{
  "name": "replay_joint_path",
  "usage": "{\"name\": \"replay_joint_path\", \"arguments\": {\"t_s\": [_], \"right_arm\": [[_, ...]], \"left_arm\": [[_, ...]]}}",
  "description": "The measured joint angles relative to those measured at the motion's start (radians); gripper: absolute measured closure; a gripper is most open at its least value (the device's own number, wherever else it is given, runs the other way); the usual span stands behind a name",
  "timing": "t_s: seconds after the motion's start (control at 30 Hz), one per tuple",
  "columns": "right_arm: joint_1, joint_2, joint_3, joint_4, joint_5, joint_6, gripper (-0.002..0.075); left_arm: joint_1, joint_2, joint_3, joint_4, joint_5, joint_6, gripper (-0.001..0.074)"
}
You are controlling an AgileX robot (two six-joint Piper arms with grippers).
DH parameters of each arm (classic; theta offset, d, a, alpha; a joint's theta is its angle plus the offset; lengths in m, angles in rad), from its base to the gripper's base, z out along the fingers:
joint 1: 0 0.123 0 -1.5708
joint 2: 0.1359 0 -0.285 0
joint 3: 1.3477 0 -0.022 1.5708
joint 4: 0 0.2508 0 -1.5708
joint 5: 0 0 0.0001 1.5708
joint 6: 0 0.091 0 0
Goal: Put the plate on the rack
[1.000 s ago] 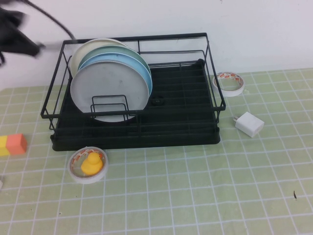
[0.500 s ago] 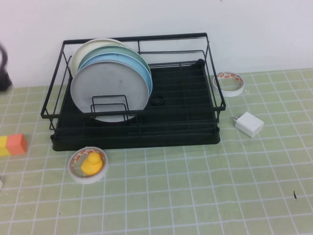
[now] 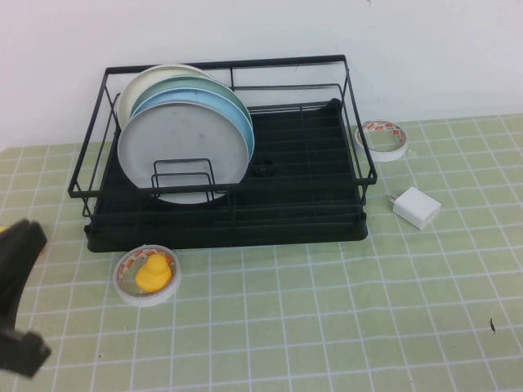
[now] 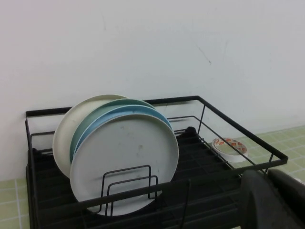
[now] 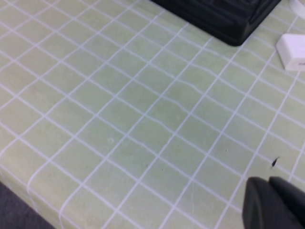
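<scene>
- The pale grey plate (image 3: 183, 152) stands upright in the black wire rack (image 3: 302, 175), frontmost of 4 plates.
- Left gripper (image 3: 16, 302) high at the table's left edge; jaw state: shut.
- Right gripper (image 5: 272, 202) above bare mat; jaw state: shut.

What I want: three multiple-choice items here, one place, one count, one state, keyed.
1. The yellow duck sits: A in a tape ring; B in the rack; C in a cup.
2. Plates in the rack: A two; B four; C six.
3. The grey plate is: A lying flat; B upright in the rack; C gripped.
A: the ring surrounds it. B: four rims show. B: it stands behind the dividers; the left gripper is high at the mat's left, the right gripper above the mat.
</scene>
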Motion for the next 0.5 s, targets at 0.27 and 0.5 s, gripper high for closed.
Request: {"name": "replay_joint_path", "arguments": {"t_s": [0.27, 0.5], "right_arm": [[0.0, 0.0, 0.0, 0.001, 0.025, 0.0, 0.0726], [0.0, 0.0, 0.0, 0.001, 0.026, 0.0, 0.0726]], "left_arm": [[0.0, -0.094, 0.07, 0.002, 0.004, -0.002, 0.0735], [0.0, -0.096, 0.1, 0.002, 0.008, -0.002, 0.0735]]}}
